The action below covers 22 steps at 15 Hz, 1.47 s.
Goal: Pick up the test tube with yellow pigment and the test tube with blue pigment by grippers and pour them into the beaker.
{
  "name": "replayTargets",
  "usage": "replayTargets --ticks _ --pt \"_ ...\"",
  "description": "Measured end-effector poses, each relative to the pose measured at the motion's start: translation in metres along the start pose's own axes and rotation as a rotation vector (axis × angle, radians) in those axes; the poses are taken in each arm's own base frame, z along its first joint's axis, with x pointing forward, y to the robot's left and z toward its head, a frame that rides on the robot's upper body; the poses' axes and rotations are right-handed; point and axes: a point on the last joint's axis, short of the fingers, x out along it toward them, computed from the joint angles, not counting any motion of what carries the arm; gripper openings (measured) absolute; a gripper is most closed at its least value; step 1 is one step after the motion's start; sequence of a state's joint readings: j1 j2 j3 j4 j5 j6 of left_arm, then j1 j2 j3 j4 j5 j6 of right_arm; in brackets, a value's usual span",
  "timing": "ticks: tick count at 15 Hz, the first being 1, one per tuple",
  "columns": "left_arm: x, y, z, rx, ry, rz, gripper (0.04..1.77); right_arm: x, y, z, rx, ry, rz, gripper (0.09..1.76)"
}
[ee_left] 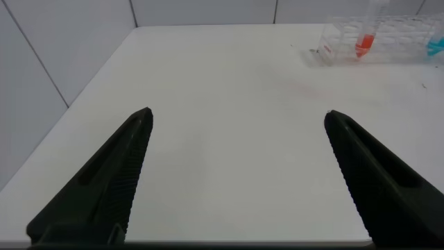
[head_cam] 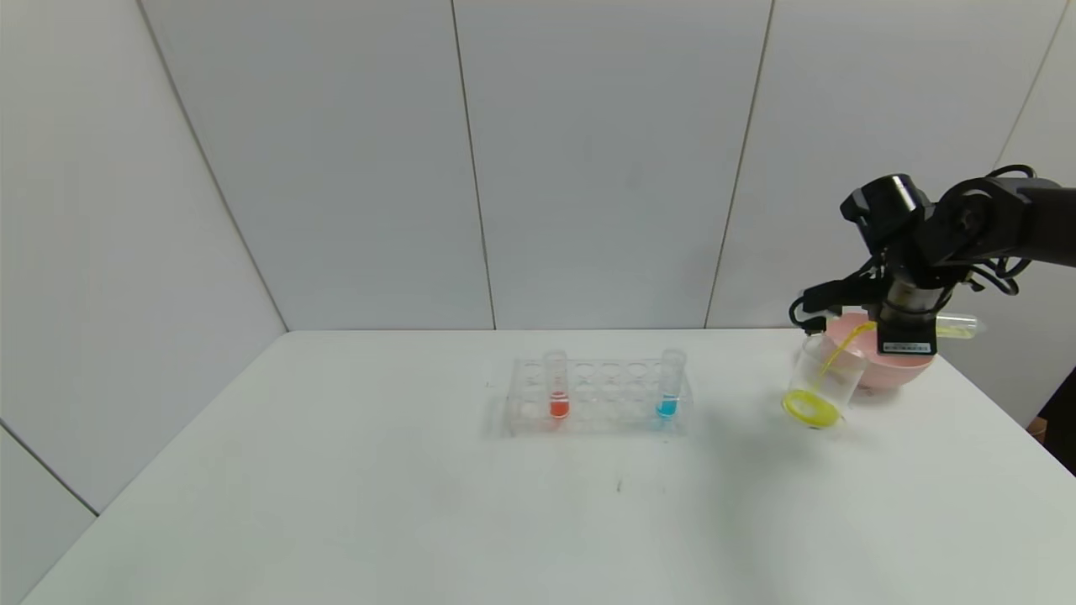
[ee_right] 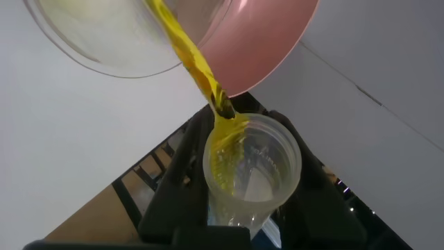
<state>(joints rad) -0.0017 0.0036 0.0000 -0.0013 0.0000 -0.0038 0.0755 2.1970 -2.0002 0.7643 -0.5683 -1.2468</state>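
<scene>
A clear tube rack (head_cam: 598, 397) holds a red-orange tube (head_cam: 557, 385); pink bowl (head_cam: 891, 371) far right.

Tipped yellow tube (head_cam: 957, 326) streaming into beaker (head_cam: 820, 383); blue tube (head_cam: 669, 383) racked upright.

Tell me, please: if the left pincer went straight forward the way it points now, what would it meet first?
Probably only the bare white wall. The left pincer is open and aims nearly level over empty tabletop; the tube rack lies farther off and to one side, though depth is unclear.

Right claw (head_cam: 906, 332) raised at right, clamped, wrist rolled, left claw (ee_left: 236, 177) spread wide
</scene>
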Motion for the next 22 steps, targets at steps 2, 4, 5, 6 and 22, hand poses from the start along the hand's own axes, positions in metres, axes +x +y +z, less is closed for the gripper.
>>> replayTargets --ticks 2,4,5,6,22 --pt "0.0 0.0 0.0 0.0 0.0 0.0 1.76 -0.002 0.001 0.002 -0.019 0.028 -0.011 0.6" --pt "0.0 0.0 0.0 0.0 0.0 0.0 1.76 -0.003 0.001 0.002 -0.031 0.029 -0.016 0.6" --pt "0.0 0.0 0.0 0.0 0.0 0.0 1.76 -0.003 0.0 0.002 -0.034 0.029 -0.018 0.6" --pt "0.0 0.0 0.0 0.0 0.0 0.0 1.76 -0.004 0.0 0.002 -0.04 0.032 -0.02 0.6" --pt "0.0 0.0 0.0 0.0 0.0 0.0 1.76 -0.03 -0.012 -0.029 0.087 -0.187 0.013 0.6"
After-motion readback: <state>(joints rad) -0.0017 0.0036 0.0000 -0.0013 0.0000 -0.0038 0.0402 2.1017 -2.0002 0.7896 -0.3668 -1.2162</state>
